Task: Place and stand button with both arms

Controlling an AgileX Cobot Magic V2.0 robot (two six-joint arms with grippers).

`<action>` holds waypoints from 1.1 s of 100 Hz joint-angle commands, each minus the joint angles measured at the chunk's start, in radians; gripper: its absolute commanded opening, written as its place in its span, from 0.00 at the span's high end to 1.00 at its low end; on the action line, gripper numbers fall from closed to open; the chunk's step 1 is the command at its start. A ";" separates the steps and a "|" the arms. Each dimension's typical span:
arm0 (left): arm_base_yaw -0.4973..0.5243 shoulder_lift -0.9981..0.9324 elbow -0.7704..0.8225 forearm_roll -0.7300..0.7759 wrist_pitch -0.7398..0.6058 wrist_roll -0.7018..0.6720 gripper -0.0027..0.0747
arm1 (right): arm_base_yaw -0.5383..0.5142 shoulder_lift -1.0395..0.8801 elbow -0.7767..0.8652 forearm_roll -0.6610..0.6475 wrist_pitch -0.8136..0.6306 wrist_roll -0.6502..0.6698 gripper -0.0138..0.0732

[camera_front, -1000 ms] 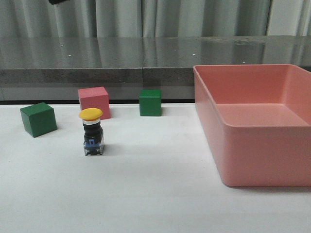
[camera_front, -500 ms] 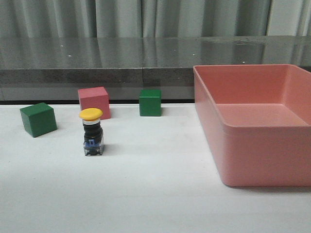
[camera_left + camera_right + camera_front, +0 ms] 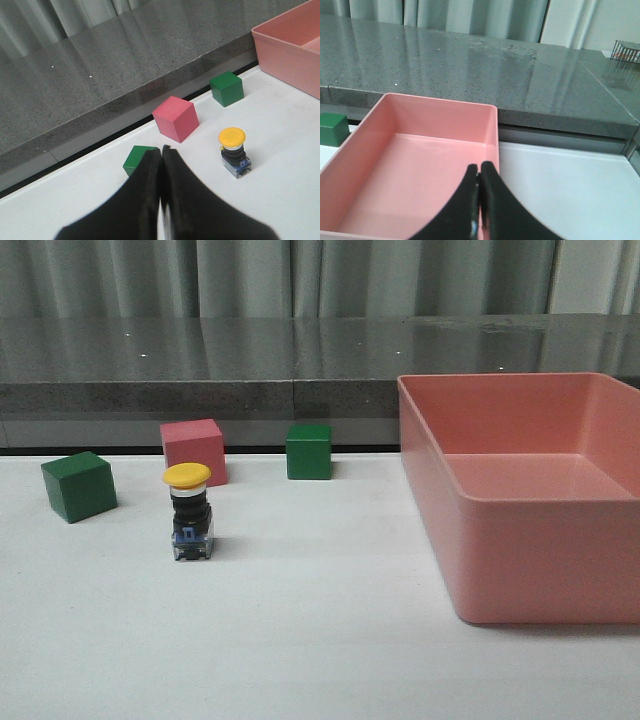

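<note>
The button stands upright on the white table, yellow cap on top, black body, blue-and-clear base down. It also shows in the left wrist view as the button, standing free. My left gripper is shut with nothing in it, held above the table and well apart from the button. My right gripper is shut and empty, hanging over the pink bin. Neither gripper appears in the front view.
A pink cube and a green cube sit behind the button; another green cube lies to its left. The large pink bin fills the right side. A grey stone ledge runs along the back.
A dark shape at the top left of the front view earlier is gone. The button and cubes have not moved.
</note>
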 commanded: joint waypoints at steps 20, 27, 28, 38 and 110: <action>0.002 -0.054 0.059 -0.018 -0.093 -0.010 0.99 | -0.006 0.007 -0.029 -0.023 -0.064 0.000 0.91; 0.002 -0.054 0.071 -0.018 -0.093 -0.010 0.99 | -0.006 0.007 -0.029 -0.023 -0.064 0.000 0.91; 0.002 -0.054 0.073 -0.018 -0.093 -0.010 0.99 | -0.006 0.007 -0.029 -0.023 -0.064 0.000 0.91; 0.002 -0.054 0.078 -0.018 -0.095 -0.010 0.99 | -0.006 0.007 -0.029 -0.023 -0.064 0.000 0.91; 0.002 -0.230 0.230 0.303 -0.184 -0.458 0.99 | -0.006 0.007 -0.029 -0.023 -0.064 0.000 0.91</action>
